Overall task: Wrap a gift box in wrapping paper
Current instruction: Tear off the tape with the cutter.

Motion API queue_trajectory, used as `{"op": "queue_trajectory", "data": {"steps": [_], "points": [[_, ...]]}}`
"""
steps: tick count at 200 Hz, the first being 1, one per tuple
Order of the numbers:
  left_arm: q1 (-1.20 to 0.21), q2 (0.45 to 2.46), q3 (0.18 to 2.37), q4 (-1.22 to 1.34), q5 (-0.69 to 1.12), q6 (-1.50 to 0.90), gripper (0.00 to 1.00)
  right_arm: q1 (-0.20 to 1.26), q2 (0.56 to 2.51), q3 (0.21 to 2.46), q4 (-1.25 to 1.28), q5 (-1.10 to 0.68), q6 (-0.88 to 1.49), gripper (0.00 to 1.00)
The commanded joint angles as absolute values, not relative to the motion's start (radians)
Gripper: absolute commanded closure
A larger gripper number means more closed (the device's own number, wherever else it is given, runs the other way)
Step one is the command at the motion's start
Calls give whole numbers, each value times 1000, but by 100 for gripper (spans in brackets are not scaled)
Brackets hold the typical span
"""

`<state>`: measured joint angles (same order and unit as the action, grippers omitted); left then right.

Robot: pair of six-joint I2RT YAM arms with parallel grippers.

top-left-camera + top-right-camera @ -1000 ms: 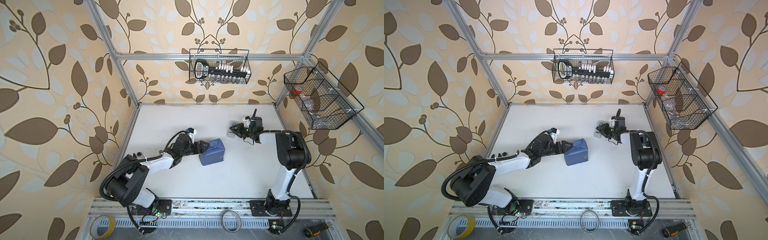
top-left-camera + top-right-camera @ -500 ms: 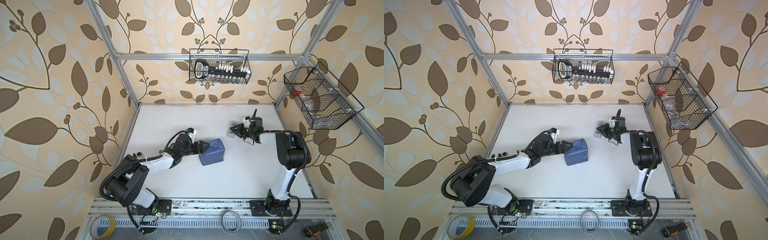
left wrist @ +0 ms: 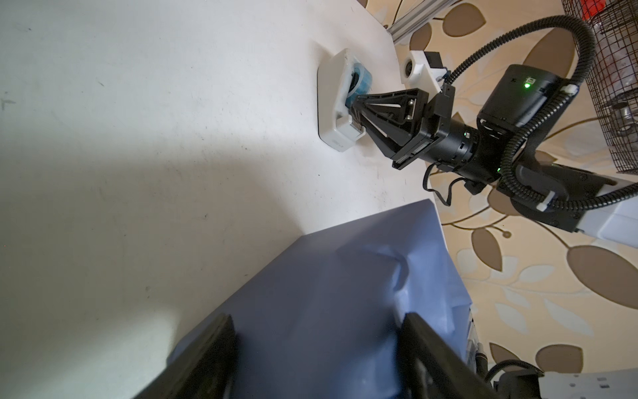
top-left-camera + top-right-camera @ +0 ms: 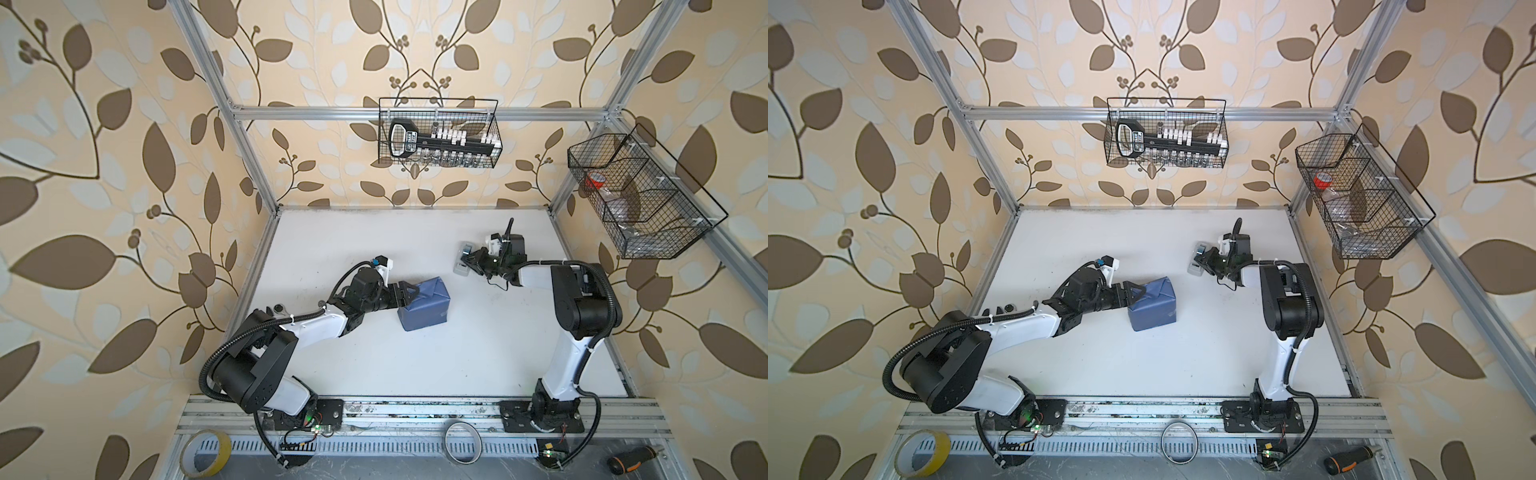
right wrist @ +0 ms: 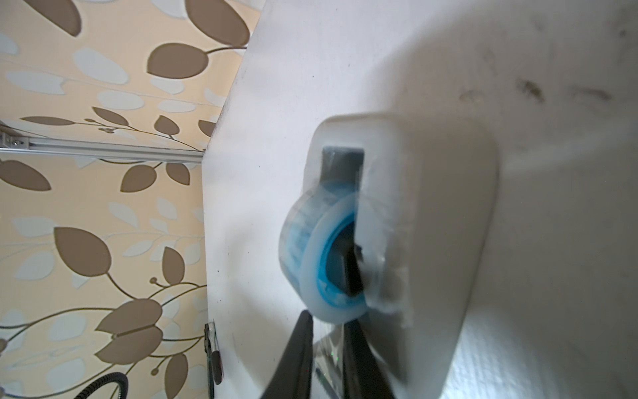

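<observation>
The gift box is hidden inside the slate-blue wrapping paper [image 4: 428,305] [image 4: 1154,307] [image 3: 328,269], which forms a parcel in the middle of the white table. My left gripper [image 4: 409,291] [image 4: 1140,291] [image 3: 316,321] is open, its two fingers spread against the parcel's left end. The paper shows between them and beyond both. My right gripper [image 4: 467,264] [image 4: 1200,262] [image 3: 358,107] [image 5: 329,345] is at the grey-white tape dispenser [image 4: 461,268] [image 3: 331,103] [image 5: 431,207] at the back right. Its fingers are nearly together on a clear strip under the blue-cored tape roll [image 5: 321,255].
A wire basket [image 4: 438,133] hangs on the back wall and another wire basket [image 4: 640,195] on the right wall. On the front rail lie a yellow tape roll [image 4: 205,453], a clear ring [image 4: 462,440] and a screwdriver [image 4: 631,457]. Aluminium posts frame the table.
The right gripper's jaws have narrowed at the tape dispenser. The left arm and the parcel have not moved.
</observation>
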<state>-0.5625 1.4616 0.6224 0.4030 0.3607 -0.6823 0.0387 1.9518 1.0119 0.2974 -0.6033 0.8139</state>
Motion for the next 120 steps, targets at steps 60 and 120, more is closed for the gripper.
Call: {"op": "queue_trajectory", "data": {"steps": [60,120], "points": [[-571,1489,602,193,329,-627,23,44,1934,978,344,-679,897,100],[-570,1491,607,188,327,-620,23,26,1883,938,501,-736,1026,100]]}}
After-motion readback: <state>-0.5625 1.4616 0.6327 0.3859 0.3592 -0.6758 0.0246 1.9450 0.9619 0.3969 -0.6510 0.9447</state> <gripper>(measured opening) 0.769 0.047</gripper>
